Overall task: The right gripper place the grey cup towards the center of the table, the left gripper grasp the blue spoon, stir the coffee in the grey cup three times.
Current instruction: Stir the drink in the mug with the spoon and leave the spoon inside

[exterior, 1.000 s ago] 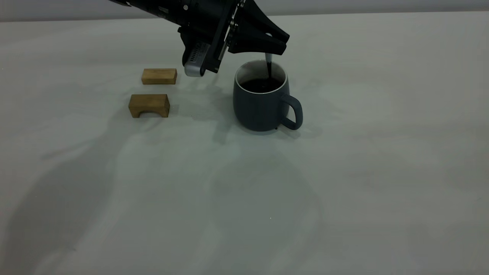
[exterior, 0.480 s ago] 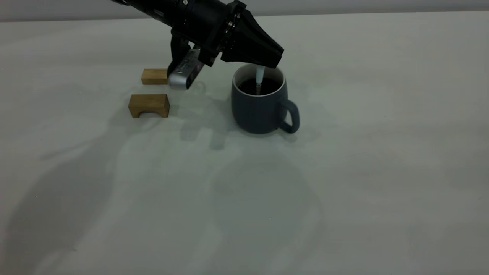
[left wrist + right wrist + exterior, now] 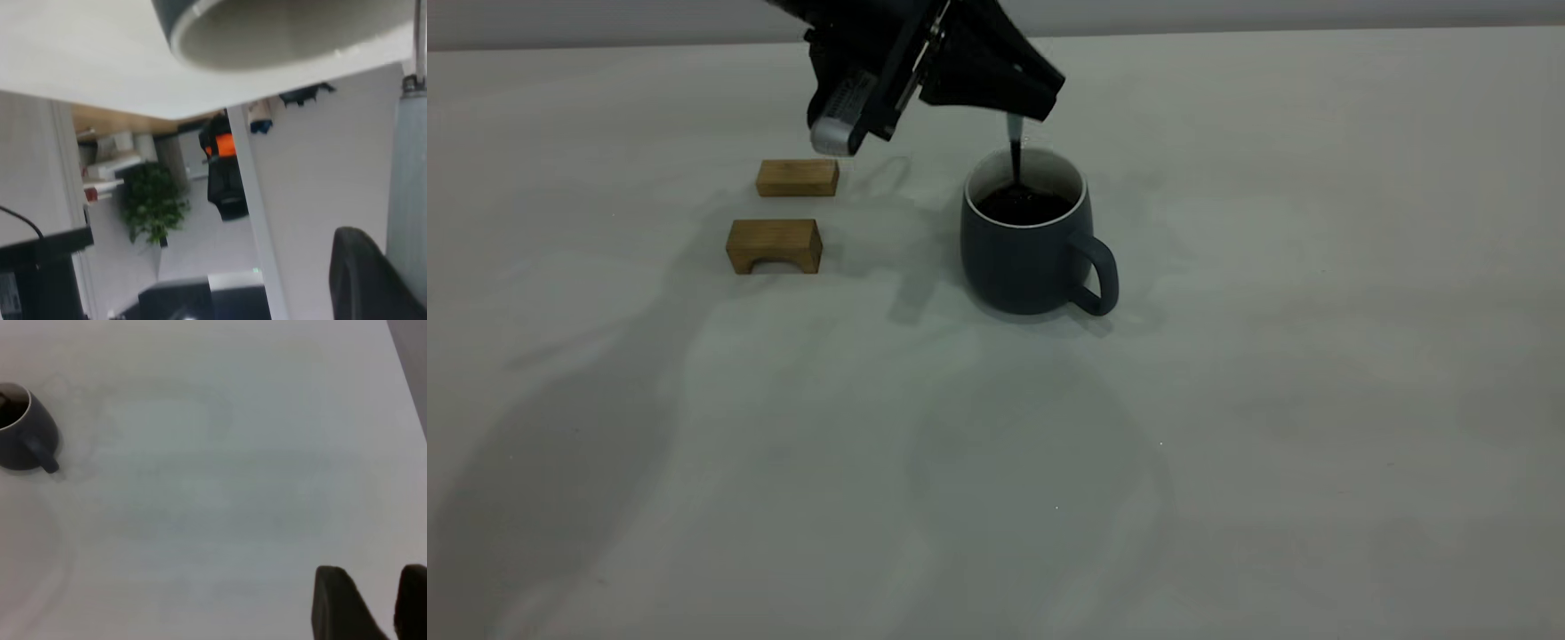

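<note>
The grey cup stands upright near the middle of the table, handle toward the front right, with dark coffee inside. My left gripper hangs just above the cup's rim, shut on the blue spoon, which points down into the coffee. The left wrist view shows the spoon's pale handle beside one dark finger, with the cup's rim beyond. My right gripper is parked far from the cup, its fingers apart and holding nothing.
Two brown wooden blocks lie left of the cup: a plain one farther back and an arched one nearer the front. The left arm's wrist camera housing hangs above the plain block.
The left gripper has swung level, carrying the spoon round inside the cup toward its back left. The cup has slid slightly left.
</note>
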Controlling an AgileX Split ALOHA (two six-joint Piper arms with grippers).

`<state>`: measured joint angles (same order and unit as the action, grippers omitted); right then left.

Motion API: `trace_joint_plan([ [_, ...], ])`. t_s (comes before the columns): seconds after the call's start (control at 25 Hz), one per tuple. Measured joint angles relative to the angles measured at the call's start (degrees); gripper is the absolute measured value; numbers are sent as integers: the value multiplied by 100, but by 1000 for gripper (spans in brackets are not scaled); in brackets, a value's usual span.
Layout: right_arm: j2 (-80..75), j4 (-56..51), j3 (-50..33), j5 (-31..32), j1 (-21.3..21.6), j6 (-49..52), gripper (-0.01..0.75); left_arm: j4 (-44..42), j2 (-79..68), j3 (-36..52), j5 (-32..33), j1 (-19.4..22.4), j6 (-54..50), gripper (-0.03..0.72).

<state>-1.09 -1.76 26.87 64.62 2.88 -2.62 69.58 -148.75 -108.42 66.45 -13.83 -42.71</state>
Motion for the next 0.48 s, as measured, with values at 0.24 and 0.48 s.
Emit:
trace_joint_plan([
  [0.24,0,0,0,0,0,0,244,210,0,0,28,-84,-327,109],
  [0.48,0,0,0,0,0,0,244,-169,0,0,33,-251,-1581,109],
])
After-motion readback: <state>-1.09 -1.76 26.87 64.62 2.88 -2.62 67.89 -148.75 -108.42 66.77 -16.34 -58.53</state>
